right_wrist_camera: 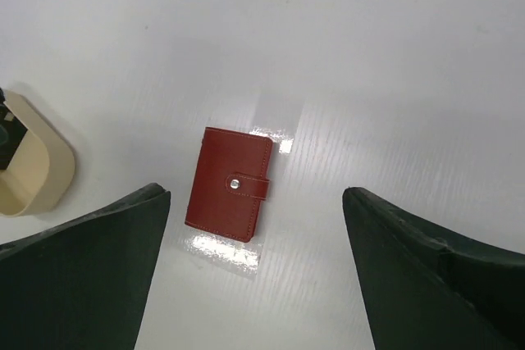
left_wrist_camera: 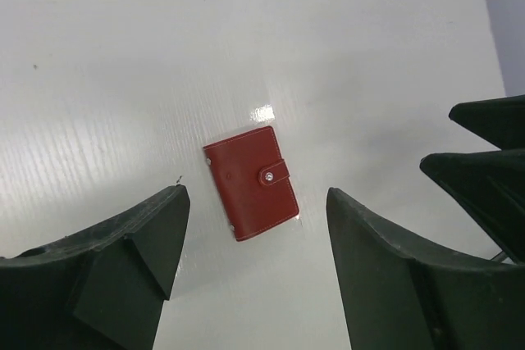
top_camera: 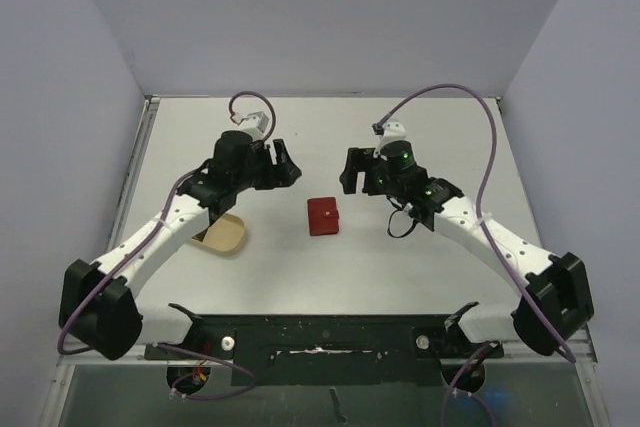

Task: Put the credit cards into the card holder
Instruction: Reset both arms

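Note:
The red card holder [top_camera: 323, 216] lies closed and flat on the white table between the arms, its snap tab fastened. It shows in the left wrist view [left_wrist_camera: 251, 182] and in the right wrist view [right_wrist_camera: 229, 184]. My left gripper [top_camera: 287, 164] is open and empty, above the table to the upper left of the holder. My right gripper [top_camera: 350, 170] is open and empty, to the upper right of it. A dark card shows in the tan dish in the right wrist view.
A tan oval dish [top_camera: 224, 234] sits left of the holder, partly under my left arm; its rim shows in the right wrist view [right_wrist_camera: 37, 165]. My right gripper's fingers [left_wrist_camera: 484, 161] show at the right edge of the left wrist view.

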`<act>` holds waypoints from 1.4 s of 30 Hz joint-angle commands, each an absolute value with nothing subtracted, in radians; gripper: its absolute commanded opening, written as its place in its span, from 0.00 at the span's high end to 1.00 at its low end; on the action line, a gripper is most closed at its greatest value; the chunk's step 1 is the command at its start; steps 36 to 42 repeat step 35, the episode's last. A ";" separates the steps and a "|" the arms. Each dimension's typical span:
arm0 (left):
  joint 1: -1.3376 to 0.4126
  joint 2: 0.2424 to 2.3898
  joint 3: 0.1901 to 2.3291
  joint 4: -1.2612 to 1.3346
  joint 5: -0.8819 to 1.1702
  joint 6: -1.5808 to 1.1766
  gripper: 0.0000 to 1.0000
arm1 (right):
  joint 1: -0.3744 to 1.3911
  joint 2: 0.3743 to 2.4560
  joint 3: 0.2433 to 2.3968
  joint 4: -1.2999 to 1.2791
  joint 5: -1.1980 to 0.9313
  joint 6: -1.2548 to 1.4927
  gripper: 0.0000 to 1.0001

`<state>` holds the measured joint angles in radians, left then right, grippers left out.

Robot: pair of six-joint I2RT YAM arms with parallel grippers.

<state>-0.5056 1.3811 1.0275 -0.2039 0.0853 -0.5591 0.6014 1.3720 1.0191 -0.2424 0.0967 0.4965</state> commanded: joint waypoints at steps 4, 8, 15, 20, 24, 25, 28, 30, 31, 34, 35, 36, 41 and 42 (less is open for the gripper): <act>-0.498 1.102 1.045 -0.316 0.034 -0.478 0.31 | 0.562 1.120 0.969 -0.305 0.191 0.509 0.02; -0.499 0.993 0.996 -0.308 0.044 -0.523 0.29 | 0.557 1.017 0.932 -0.333 0.241 0.537 0.02; -0.499 0.837 0.863 -0.204 0.131 -0.542 0.29 | 0.555 0.913 0.850 -0.335 0.238 0.608 0.02; -0.498 0.768 0.777 -0.131 0.114 -0.576 0.28 | 0.555 0.878 0.805 -0.308 0.225 0.645 0.03; -0.497 0.756 0.742 -0.109 0.098 -0.599 0.28 | 0.555 0.862 0.785 -0.292 0.219 0.659 0.03; -0.497 0.758 0.740 -0.108 0.096 -0.602 0.28 | 0.555 0.860 0.781 -0.292 0.219 0.660 0.02; -0.497 0.762 0.744 -0.110 0.095 -0.605 0.28 | 0.555 0.855 0.778 -0.291 0.218 0.661 0.02; -0.497 0.764 0.748 -0.117 0.083 -0.610 0.28 | 0.555 0.855 0.776 -0.292 0.214 0.661 0.02; -0.496 0.763 0.749 -0.120 0.076 -0.613 0.28 | 0.555 0.855 0.776 -0.291 0.210 0.662 0.03; -0.497 0.753 0.745 -0.116 0.063 -0.613 0.28 | 0.555 0.852 0.774 -0.289 0.209 0.666 0.02; -0.497 0.747 0.742 -0.112 0.064 -0.609 0.28 | 0.555 0.851 0.772 -0.284 0.207 0.665 0.02; -0.497 0.747 0.742 -0.112 0.064 -0.609 0.28 | 0.555 0.851 0.772 -0.284 0.207 0.665 0.02; -0.497 0.747 0.742 -0.112 0.064 -0.609 0.28 | 0.555 0.851 0.772 -0.284 0.207 0.665 0.02; -0.497 0.747 0.742 -0.112 0.064 -0.609 0.28 | 0.555 0.851 0.772 -0.284 0.207 0.665 0.02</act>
